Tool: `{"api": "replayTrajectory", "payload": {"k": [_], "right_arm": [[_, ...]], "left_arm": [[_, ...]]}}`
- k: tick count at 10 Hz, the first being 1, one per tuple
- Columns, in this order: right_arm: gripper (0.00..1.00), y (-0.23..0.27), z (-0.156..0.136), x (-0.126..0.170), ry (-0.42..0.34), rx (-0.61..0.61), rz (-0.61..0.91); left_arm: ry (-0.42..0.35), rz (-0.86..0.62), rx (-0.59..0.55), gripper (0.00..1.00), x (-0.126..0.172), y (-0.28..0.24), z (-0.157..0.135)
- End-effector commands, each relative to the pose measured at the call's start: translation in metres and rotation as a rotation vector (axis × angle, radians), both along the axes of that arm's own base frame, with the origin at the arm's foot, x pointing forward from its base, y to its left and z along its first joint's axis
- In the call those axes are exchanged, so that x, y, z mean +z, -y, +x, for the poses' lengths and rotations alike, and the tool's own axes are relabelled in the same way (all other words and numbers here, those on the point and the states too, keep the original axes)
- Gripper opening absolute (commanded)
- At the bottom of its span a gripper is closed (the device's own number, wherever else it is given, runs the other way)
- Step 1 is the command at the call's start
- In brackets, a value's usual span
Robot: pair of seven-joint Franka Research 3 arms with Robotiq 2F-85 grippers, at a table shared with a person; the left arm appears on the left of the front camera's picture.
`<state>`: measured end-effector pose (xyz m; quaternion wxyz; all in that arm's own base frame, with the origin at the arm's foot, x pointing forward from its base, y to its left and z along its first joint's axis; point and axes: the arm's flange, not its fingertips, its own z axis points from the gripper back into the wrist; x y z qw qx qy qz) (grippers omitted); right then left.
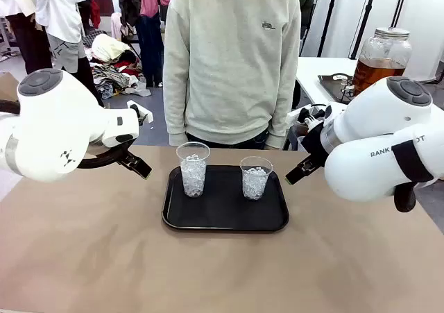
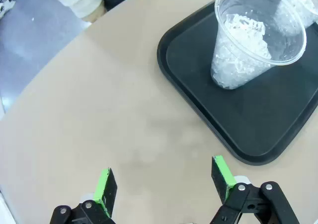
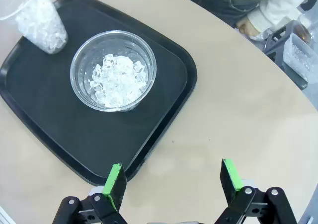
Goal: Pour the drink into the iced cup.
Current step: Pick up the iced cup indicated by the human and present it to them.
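Left gripper (image 2: 164, 178) at the black tray's (image 1: 225, 223) nine o'clock, right gripper (image 3: 171, 177) at its three, both with jaws apart and empty. On it, a taller iced cup (image 1: 193, 168) and a shorter iced cup (image 1: 256, 178). Far off at two o'clock, amber drink (image 1: 371, 73) in a glass jar (image 1: 388, 47).

Probably a lab, robot arm (image 1: 55, 125), clothing pile (image 1: 114, 63)

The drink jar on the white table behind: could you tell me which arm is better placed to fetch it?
Right, probably. The jar stands far back on the robot's right, while the left gripper hovers open at the opposite edge of the tray. The right gripper is open and empty too.
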<state>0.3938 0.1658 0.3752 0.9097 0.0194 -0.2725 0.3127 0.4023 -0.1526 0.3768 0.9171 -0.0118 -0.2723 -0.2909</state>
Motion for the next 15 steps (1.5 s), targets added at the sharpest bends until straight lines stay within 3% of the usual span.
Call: {"api": "replayTrajectory", "payload": {"k": [1,8,9,13,15], "right_arm": [[1.00,0.000,0.000,0.001,0.004,-0.002,0.003],[1.00,0.000,0.000,0.001,0.004,-0.002,0.003],[1.00,0.000,0.000,0.000,0.000,0.000,0.000],[1.00,0.021,0.011,0.059,-0.097,-0.055,0.165],[1.00,0.039,0.015,0.082,-0.169,-0.091,0.315]], "left_arm": [[0.007,-0.003,-0.006,1.00,0.001,0.000,0.000],[0.000,0.000,0.000,1.00,0.000,0.000,0.000],[0.012,0.010,-0.005,1.00,0.011,-0.001,-0.001],[-0.013,-0.116,0.024,1.00,0.074,-0.017,0.003],[-0.091,-0.224,0.042,1.00,0.095,-0.027,0.011]]}}
